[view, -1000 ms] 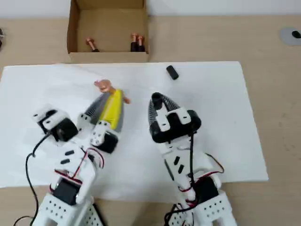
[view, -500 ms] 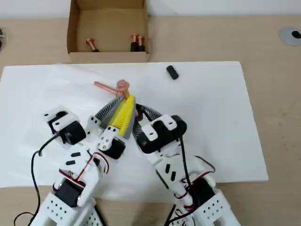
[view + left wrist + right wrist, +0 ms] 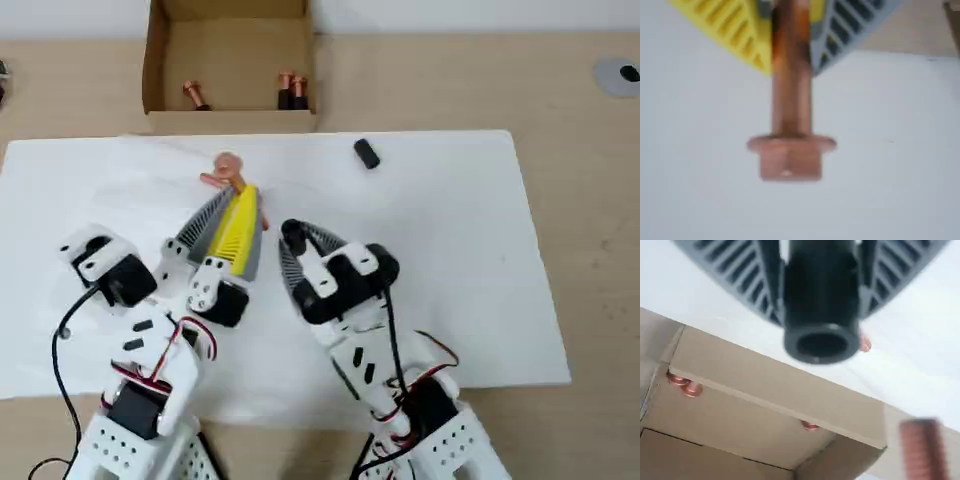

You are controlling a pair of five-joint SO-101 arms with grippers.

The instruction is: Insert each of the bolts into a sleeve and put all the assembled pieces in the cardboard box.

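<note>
The left gripper (image 3: 238, 195) clamps a bolt (image 3: 791, 115) by its shank, head pointing toward 12 o'clock. The right gripper (image 3: 293, 240) grasps a black sleeve (image 3: 822, 315) at the bolt's 4 o'clock, apart from it. If bore and thread meet askew, the bolt could jam or twist loose.

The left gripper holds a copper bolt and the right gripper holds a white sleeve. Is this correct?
Not quite. The sleeve in the right gripper is black, not white, as the right wrist view shows. The left gripper does hold a copper bolt.
</note>
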